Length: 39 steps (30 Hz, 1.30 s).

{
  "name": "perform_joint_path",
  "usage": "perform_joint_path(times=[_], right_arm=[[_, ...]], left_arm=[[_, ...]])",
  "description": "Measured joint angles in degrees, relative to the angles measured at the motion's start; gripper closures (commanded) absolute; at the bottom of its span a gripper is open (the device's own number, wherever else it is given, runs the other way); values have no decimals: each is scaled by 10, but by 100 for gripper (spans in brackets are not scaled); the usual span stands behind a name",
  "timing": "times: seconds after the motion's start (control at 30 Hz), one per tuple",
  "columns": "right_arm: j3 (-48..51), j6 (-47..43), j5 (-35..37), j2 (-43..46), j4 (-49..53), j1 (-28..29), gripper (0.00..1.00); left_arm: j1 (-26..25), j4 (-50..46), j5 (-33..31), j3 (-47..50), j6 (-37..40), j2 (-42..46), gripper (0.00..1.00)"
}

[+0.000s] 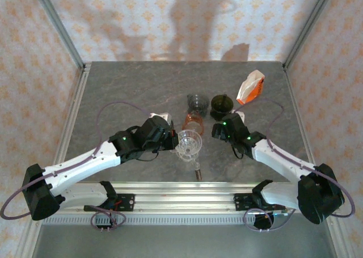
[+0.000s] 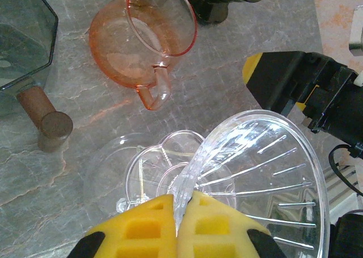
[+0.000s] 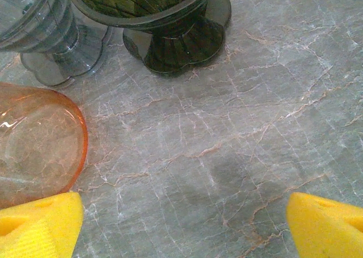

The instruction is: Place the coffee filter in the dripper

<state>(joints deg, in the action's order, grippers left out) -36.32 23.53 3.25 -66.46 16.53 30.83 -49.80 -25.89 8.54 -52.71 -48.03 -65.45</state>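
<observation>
My left gripper (image 1: 173, 138) (image 2: 182, 198) is shut on the rim of a clear ribbed dripper (image 1: 189, 143) (image 2: 266, 173). The dripper sits upright on a clear round base (image 2: 113, 167). Its cone holds nothing. A white and orange coffee filter packet (image 1: 250, 88) lies at the back right of the table. Just right of the dripper, my right gripper (image 1: 218, 130) (image 3: 184, 224) stands open over bare table, nothing between its yellow pads (image 3: 39, 224).
An orange glass jug (image 1: 193, 122) (image 2: 142, 54) (image 3: 34, 144), a grey dripper (image 1: 196, 103) (image 3: 45, 37) and a dark green dripper (image 1: 221, 105) (image 3: 170, 25) stand behind. A grey glass piece with a wooden handle (image 2: 45, 122) lies nearby. Metal frame posts border the table.
</observation>
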Motion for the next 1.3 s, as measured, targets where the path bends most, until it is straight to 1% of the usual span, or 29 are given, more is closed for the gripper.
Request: perform_joint_path(times=[0.07, 0.1, 0.23, 0.37, 0.4, 0.47, 0.6, 0.77, 0.8, 0.97, 1.13, 1.3], right_arm=[[0, 0, 0, 0, 0, 0, 8], [0, 0, 0, 0, 0, 0, 8], [0, 0, 0, 0, 0, 0, 8], [0, 0, 0, 1, 1, 0, 8], [0, 0, 0, 1, 1, 0, 8], [0, 0, 0, 1, 1, 0, 8], [0, 0, 0, 1, 2, 0, 8], [0, 2, 0, 1, 2, 0, 7], [0, 3, 0, 1, 2, 0, 7], [0, 5, -3, 5, 2, 0, 7], [-9, 15, 10, 7, 12, 0, 7], [-58, 9, 43, 7, 41, -5, 13]], left_arm=[[0, 2, 0, 1, 0, 0, 100], [0, 4, 0, 2, -1, 0, 96], [0, 7, 0, 5, -5, 2, 72], [0, 7, -4, 8, -6, 6, 64], [0, 7, -4, 8, -6, 8, 60], [0, 7, -5, 8, -7, 12, 52], [0, 9, -9, 8, -9, 26, 31], [0, 8, -21, 8, -9, 50, 11], [0, 8, -28, 8, -7, 56, 1], [0, -4, -65, 8, 3, 80, 0], [0, -17, -128, 18, 20, 115, 0], [0, -18, -188, 80, 32, 177, 1]])
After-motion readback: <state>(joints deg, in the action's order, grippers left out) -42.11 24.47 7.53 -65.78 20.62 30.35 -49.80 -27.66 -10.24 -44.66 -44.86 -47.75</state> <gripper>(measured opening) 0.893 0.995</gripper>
